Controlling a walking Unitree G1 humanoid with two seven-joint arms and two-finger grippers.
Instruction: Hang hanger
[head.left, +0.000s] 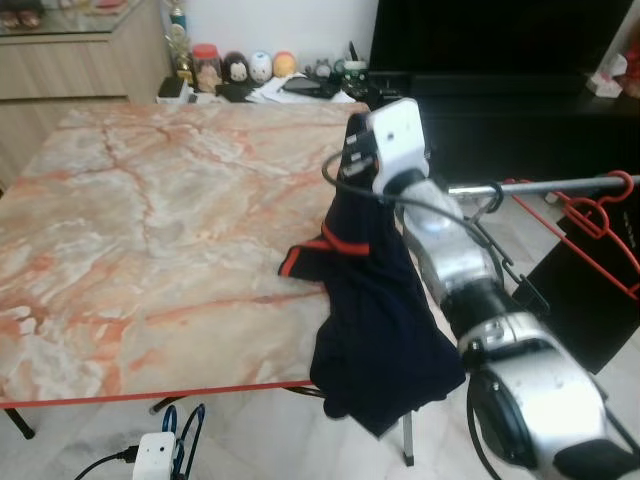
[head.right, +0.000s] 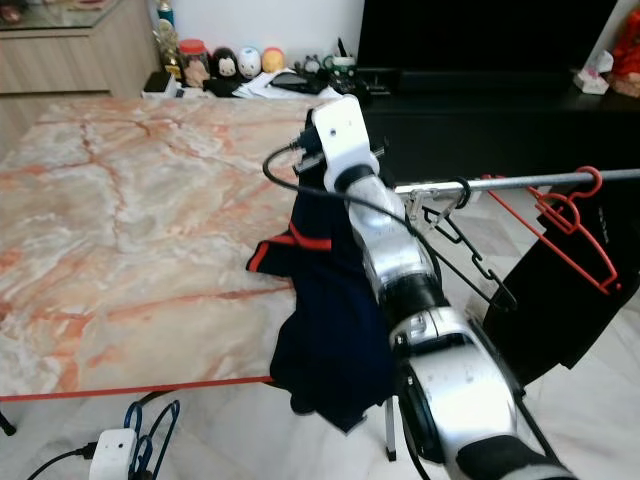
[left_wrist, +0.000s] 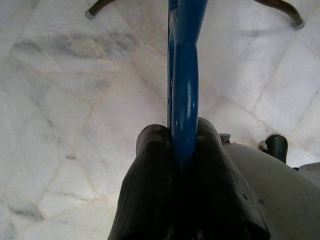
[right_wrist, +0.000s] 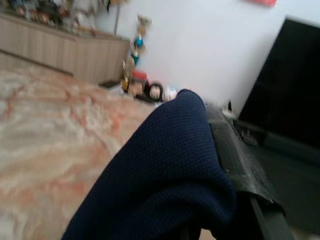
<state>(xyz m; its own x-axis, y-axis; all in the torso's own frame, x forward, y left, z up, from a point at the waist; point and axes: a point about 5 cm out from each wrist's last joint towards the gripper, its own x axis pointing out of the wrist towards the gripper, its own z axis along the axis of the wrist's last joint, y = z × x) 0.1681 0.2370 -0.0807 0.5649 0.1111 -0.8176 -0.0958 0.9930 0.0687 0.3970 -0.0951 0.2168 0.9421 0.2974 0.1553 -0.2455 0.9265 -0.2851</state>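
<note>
Blue hanger (left_wrist: 184, 75) sits pinched between the left hand's (left_wrist: 182, 150) two black fingers, low over the pale tiled floor (left_wrist: 60, 100), its tubing running straight out from the grip. It looks light and stiff, likely smooth enough to swivel, so a hold near the hook should steady it. Higher up, the right hand (right_wrist: 215, 165) is wrapped in a navy garment with red trim (head.left: 375, 320); whether its fingers are open or closed cannot be told. The soft cloth droops past the front edge of the marble counter (head.left: 150, 230). Just beside the right arm, a metal rail (head.right: 520, 180) carries a red hanger (head.right: 570, 225) and a dark one (head.right: 460, 235). Free rail between those two seems the likeliest landing spot, though the garment and the counter edge crowd the approach.
</note>
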